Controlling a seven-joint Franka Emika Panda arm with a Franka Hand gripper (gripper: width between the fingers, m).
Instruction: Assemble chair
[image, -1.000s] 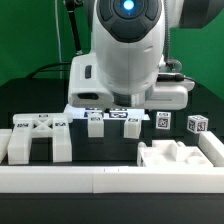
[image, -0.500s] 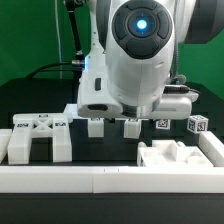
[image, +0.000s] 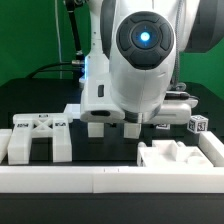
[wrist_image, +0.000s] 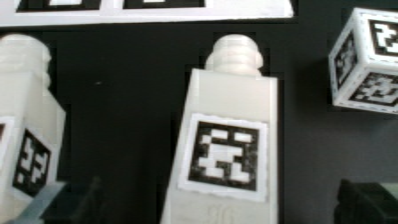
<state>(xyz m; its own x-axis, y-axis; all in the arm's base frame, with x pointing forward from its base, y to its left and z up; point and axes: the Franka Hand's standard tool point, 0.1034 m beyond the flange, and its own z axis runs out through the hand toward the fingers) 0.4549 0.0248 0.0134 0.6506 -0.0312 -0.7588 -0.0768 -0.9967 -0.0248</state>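
Near edge: A white barrier (image: 100, 180) runs along the near side of the table (image: 105, 152).
Near parts: We see the two-pronged chair part (image: 35, 140) standing on the exterior view's left. The stepped chair slab (image: 180, 158) lies on the exterior view's right, well apart from it. Both are loose.
What changed: Over the last second the arm has swung toward the exterior view's right and sunk lower. Its bulk now covers the tags that showed behind the legs a moment ago.
Claw: The claw (wrist_image: 214, 207) stands wide apart and holds nothing. Its fingertips (wrist_image: 63, 203) flank the chair leg (wrist_image: 228, 130), one on each side, with a gap on both sides.
Chair leg: It lies flat on the table, tag up, with its tapered tip pointing far.
Neighbours: A second leg (wrist_image: 27, 110) lies just beside it on one side. A tagged cube (wrist_image: 370, 65) sits near its tip on the other side.
Far: The marker board (wrist_image: 160, 6) lies just past the leg tips. Another cube (image: 198, 125) sits at the exterior view's far right.
Meaning: We judge the approach nearly done and a grasp of this leg next. Every part we can see is unjoined, so the chair looks barely begun.
Risk: We think the finger on the second leg's side could nudge it as the claw lowers further.
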